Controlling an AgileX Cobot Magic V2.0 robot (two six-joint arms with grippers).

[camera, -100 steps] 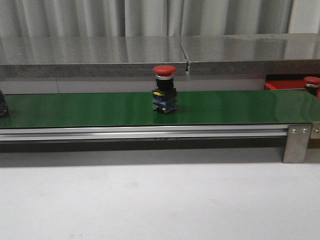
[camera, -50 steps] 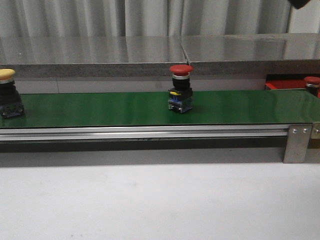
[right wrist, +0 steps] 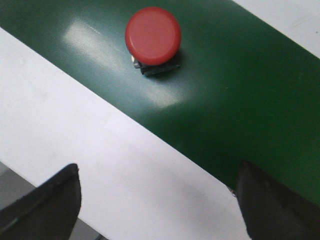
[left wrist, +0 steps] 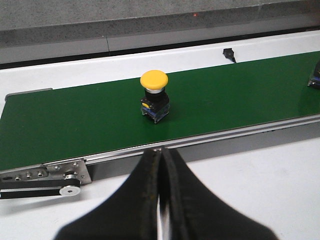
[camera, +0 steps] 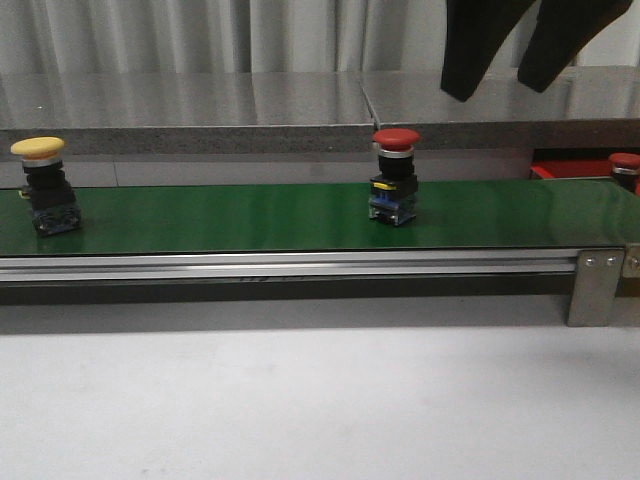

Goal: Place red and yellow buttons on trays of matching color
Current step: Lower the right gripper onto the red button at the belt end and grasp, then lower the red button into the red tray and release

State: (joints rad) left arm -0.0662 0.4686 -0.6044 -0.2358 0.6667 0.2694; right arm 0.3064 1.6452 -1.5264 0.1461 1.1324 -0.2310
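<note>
Right gripper (camera: 505,85): jaws spread wide, hanging above the red button (camera: 396,176) on the belt (camera: 250,215), apparently ready to pick.
Left gripper (left wrist: 161,165): jaws closed, empty, facing the yellow button (left wrist: 154,95).

The red button (camera: 396,176) rode rightward, a yellow button (camera: 43,186) arrived, right claw (camera: 512,75) descended.

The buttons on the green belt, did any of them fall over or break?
No. The yellow button and the red button both stand upright on the green belt, caps on top. Nothing looks broken or spilled.
</note>
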